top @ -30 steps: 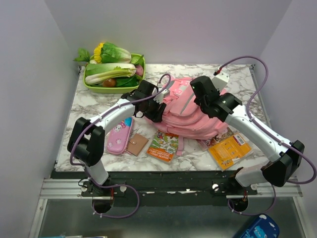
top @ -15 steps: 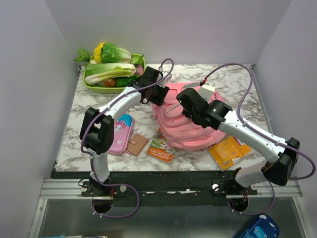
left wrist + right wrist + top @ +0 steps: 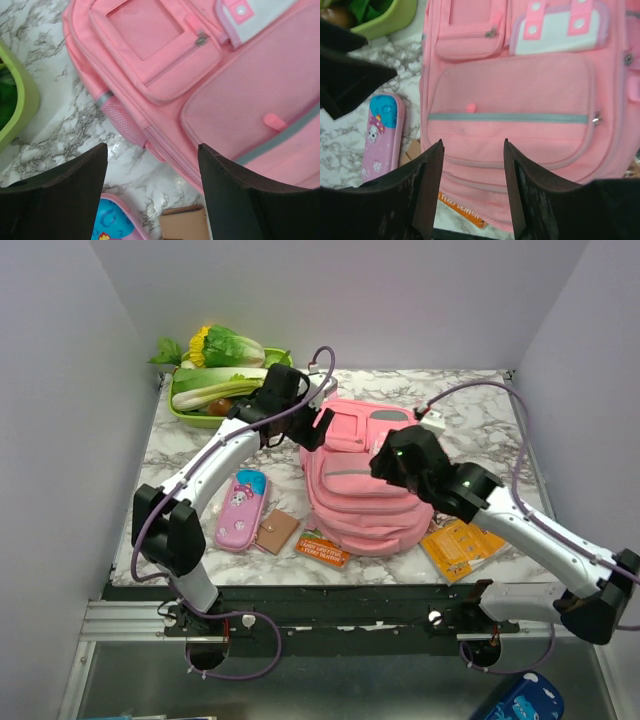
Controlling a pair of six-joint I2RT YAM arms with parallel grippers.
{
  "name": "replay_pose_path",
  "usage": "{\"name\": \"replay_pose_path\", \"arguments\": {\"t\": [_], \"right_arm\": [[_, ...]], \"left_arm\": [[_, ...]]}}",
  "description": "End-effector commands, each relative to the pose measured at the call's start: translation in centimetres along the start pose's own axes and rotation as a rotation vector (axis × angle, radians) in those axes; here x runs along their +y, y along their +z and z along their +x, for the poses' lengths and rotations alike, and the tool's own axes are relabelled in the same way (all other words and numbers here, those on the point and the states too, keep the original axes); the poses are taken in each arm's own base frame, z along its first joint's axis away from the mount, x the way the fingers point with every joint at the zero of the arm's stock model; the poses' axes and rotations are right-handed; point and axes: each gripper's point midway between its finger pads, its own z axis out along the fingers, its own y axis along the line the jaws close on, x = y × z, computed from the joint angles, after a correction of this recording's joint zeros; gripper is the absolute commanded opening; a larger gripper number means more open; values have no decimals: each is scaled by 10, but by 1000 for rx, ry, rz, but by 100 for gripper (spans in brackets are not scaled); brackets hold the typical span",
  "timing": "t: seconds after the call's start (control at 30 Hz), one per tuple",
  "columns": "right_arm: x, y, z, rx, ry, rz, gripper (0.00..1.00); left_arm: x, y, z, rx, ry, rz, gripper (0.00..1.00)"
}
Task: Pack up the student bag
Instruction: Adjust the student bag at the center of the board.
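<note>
**Both my jaws open above the student bag**

The student bag (image 3: 362, 480) lies flat on the marble table (image 3: 480, 405), front side up, about mid-table and a little to my right. Its top end points toward the far edge, and its grey-and-white patch (image 3: 560, 30) sits near that end.

My left gripper (image 3: 318, 427) hangs over the bag's far-left corner, by the small zip pocket (image 3: 155, 45). Its jaws stand wide apart with nothing between them — through the gap I see the bag's side and bare marble. My right gripper (image 3: 388, 462) hovers over the middle of the bag, above the large mesh front pocket (image 3: 515, 85). Those jaws are parted too, and they hold nothing.

To the left of the bag a pink-and-blue pencil case (image 3: 238, 508) lies on the marble, with a small brown wallet (image 3: 277, 530) just beside it. An orange-edged booklet (image 3: 322, 548) sticks out from under the bag's near-left edge. An orange book (image 3: 462, 540) lies at the bag's near-right corner — whether they touch I cannot tell. A green tray (image 3: 200, 420) of vegetables sits in the far-left corner.
</note>
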Motion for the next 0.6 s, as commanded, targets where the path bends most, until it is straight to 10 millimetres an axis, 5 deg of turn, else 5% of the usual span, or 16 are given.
{"name": "replay_pose_path", "arguments": {"t": [0.0,0.13,0.3,0.57], "right_arm": [[-40,-5,-46,-99,-1,-50,59],[-92,4,-63,-108,17,27,58],[-125,9,-68,-110,6,83,59],[-133,20,-61,-64,-2,31,62]], "left_arm": [[-63,-32,-12,-29,119,217,81],[-115,-30,1,-8,266,323,87],[-165,-16,29,44,441,403,93],[-182,-3,33,8,607,346,99]]}}
